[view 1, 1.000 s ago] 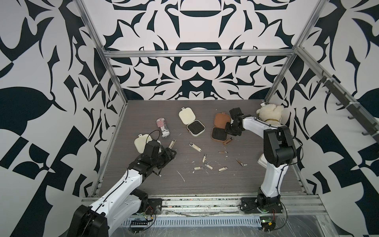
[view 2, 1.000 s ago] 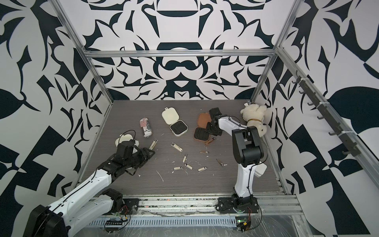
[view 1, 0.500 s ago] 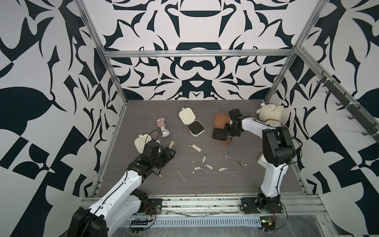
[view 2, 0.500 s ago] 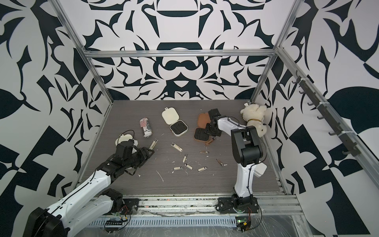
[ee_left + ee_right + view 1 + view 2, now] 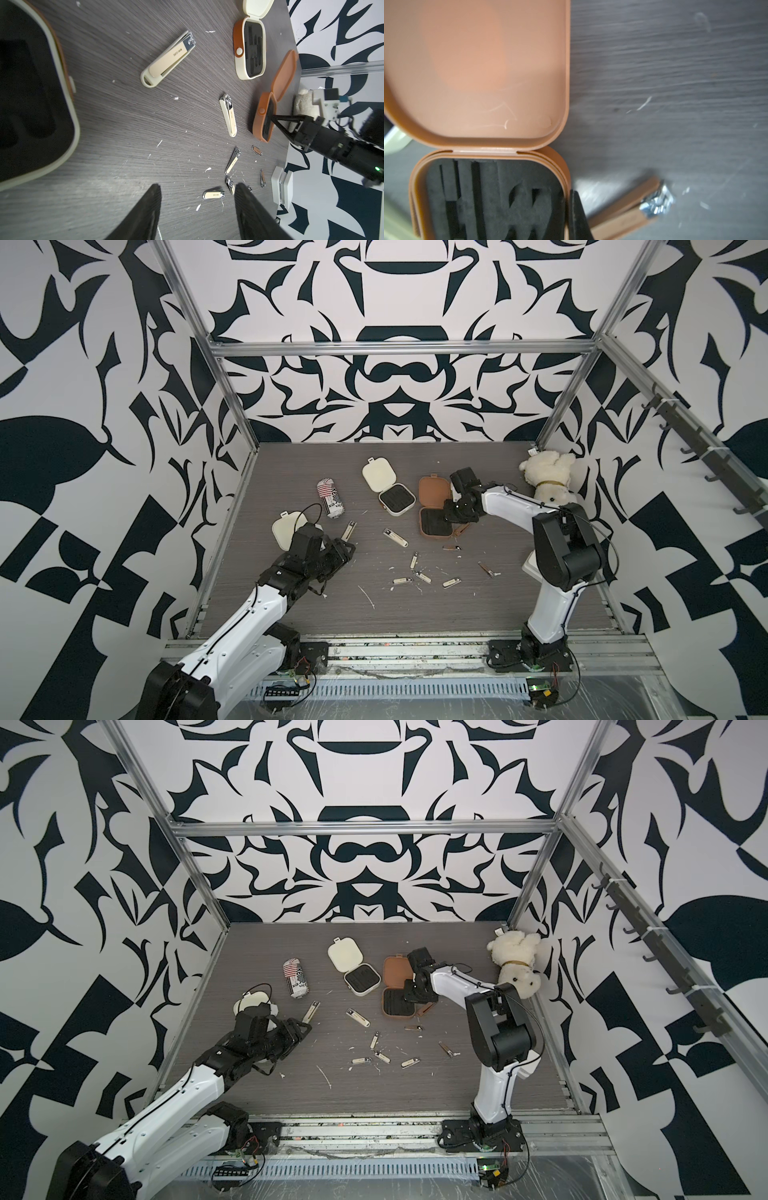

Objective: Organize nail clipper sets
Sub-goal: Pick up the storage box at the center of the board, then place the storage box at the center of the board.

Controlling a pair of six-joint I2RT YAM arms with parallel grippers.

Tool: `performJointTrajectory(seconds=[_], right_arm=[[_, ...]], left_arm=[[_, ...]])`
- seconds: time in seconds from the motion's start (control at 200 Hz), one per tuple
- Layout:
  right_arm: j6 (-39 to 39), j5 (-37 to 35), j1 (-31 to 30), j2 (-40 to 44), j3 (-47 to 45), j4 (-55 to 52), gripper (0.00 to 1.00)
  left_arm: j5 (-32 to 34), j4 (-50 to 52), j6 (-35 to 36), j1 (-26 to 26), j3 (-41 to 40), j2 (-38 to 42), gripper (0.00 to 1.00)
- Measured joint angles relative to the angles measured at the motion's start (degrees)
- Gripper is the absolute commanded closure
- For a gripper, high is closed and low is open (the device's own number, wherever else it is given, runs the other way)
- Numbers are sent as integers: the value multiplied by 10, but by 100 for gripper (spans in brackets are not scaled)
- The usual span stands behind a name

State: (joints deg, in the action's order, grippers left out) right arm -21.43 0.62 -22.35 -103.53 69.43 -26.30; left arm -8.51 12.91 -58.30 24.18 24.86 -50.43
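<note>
Brown case (image 5: 433, 494) beside closed right fingers (image 5: 576, 215)

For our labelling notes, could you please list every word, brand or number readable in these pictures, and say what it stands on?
"MANICURE": on the large cream metal nail clipper, in the left wrist view.
"ex", as it appears: on the crushed red-and-white striped can, in a top view; its other letters are unreadable.
Print on the medium cream clipper and the small cream clipper: too small to read.
</note>
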Motion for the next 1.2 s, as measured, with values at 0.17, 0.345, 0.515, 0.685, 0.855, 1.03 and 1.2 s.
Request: performJointTrajectory(seconds=[0.17, 0.345, 0.515, 0.685, 0.855, 1.03, 1.2], right_arm=[[33, -15, -71, 66, 0, -1, 100], [68, -2, -166, 42, 51, -29, 100], [90, 14, -241, -45, 120, -53, 100], [111, 31, -288, -132, 181, -80, 100], [125, 35, -306, -174, 214, -97, 100], [138, 30, -306, -174, 223, -113, 100], [148, 15, -307, -174, 223, -134, 85]], left_arm=[[17, 38, 20, -13, 16, 13, 35], [1, 81, 54, -109, 50, 17, 35], [-49, 124, 80, -245, 60, 37, 34], [-92, 161, 100, -304, 60, 60, 34], [-118, 174, 103, -308, 60, 74, 34], [-137, 174, 102, -309, 48, 83, 34], [-150, 175, 102, -309, 35, 83, 34]])
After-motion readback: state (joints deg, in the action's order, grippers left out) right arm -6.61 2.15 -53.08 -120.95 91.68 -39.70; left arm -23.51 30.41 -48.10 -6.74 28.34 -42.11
